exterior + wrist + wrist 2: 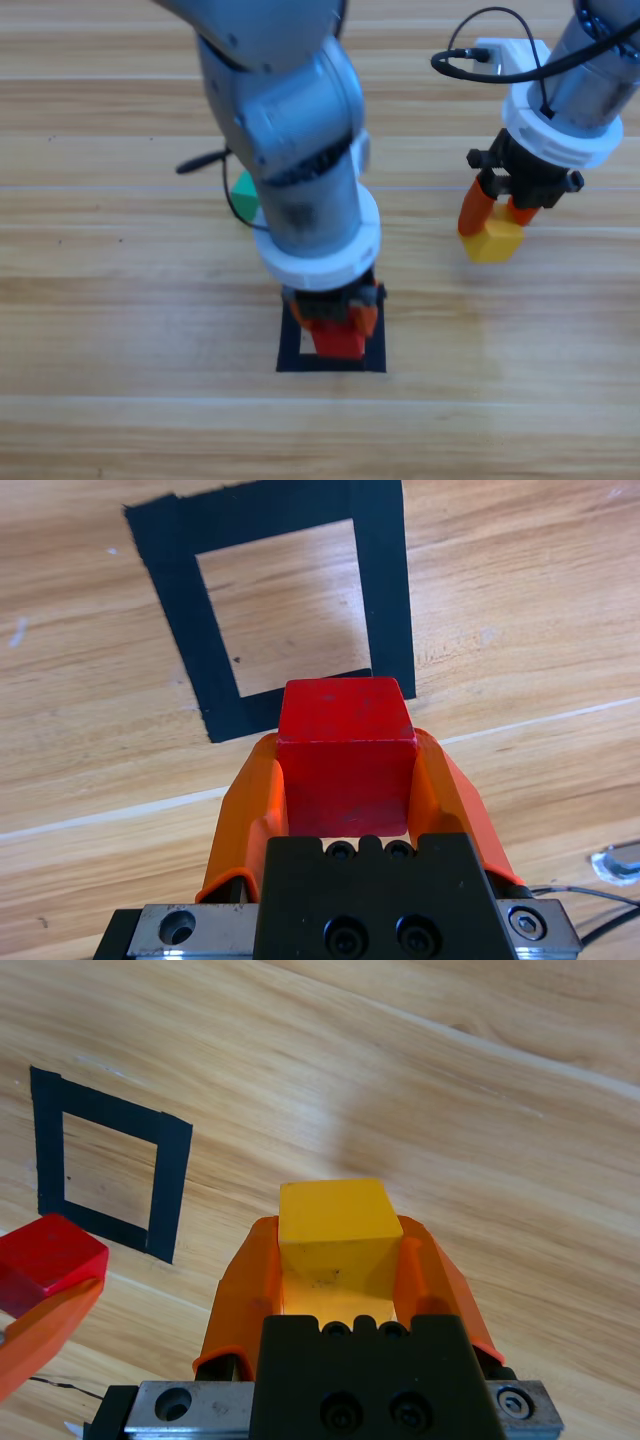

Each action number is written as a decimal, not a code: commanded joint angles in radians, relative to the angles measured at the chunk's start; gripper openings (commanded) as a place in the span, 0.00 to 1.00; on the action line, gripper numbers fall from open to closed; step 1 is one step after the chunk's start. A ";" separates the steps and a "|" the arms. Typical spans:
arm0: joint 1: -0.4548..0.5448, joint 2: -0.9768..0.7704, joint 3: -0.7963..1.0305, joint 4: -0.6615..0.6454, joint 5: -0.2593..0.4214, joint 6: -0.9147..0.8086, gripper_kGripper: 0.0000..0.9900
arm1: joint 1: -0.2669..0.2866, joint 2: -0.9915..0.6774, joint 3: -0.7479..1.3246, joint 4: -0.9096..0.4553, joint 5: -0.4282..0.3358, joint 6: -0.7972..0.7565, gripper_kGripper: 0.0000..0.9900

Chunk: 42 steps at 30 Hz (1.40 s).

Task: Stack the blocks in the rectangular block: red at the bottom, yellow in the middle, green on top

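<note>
From the high view, the left gripper [333, 322] is hanging over the flat square outline of black tape [290, 345] at about six o'clock of the table, its orange jaws clamping the small matte red cube [336, 338], presumably because red must go down first as the base. Toward two o'clock, the right gripper [497, 215] is holding the small matte yellow cube [492, 240] well apart from the square, likely waiting its turn. The small teal-green cube [243, 197] is peeking out beside the left arm at about ten o'clock of the square, resting on the wooden table [100, 300]. In the left wrist view, the red cube [346, 760] is sitting between the jaws, with the tape square [185, 640] lying ahead at twelve o'clock and its wooden middle bare, so the cube appears not yet set inside. In the right wrist view, the yellow cube [333, 1230] is being gripped the same way, while the tape square [165, 1185] is showing at ten o'clock and the red cube [48, 1260] at eight o'clock in the other gripper.
</note>
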 commanded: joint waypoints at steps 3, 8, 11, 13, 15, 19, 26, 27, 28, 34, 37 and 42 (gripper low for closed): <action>-0.047 0.106 -0.065 0.027 0.021 -0.014 0.01 | -0.022 -0.108 0.156 -0.095 -0.035 0.013 0.00; -0.047 0.121 -0.069 0.033 0.038 -0.029 0.01 | -0.042 -0.116 0.191 -0.117 -0.043 0.013 0.00; -0.046 0.127 -0.068 0.033 0.044 -0.048 0.01 | -0.074 -0.116 0.206 -0.121 -0.038 0.013 0.00; -0.038 0.127 -0.069 0.036 0.046 -0.057 0.01 | -0.082 -0.122 0.217 -0.121 -0.030 0.007 0.00; -0.030 0.126 -0.068 0.042 0.046 -0.080 0.01 | -0.086 -0.140 0.245 -0.133 -0.033 0.004 0.00; -0.018 0.129 -0.082 0.056 0.044 -0.112 0.01 | -0.088 -0.168 0.298 -0.149 -0.036 -0.010 0.00; -0.006 0.140 -0.102 0.061 0.047 -0.137 0.01 | -0.097 -0.177 0.337 -0.201 -0.058 -0.036 0.00; -0.006 0.147 -0.109 0.062 0.052 -0.140 0.01 | -0.097 -0.176 0.335 -0.205 -0.058 -0.036 0.00; -0.006 0.156 -0.115 0.062 0.057 -0.141 0.01 | -0.097 -0.176 0.335 -0.210 -0.058 -0.036 0.00; -0.003 0.199 -0.137 0.065 0.067 -0.130 0.01 | -0.097 -0.169 0.326 -0.221 -0.050 -0.028 0.00; 0.002 0.204 -0.149 0.065 0.067 -0.120 0.01 | -0.097 -0.166 0.326 -0.222 -0.050 -0.011 0.00; 0.020 0.201 -0.152 0.068 0.060 -0.095 0.01 | -0.097 -0.169 0.303 -0.219 -0.047 0.007 0.00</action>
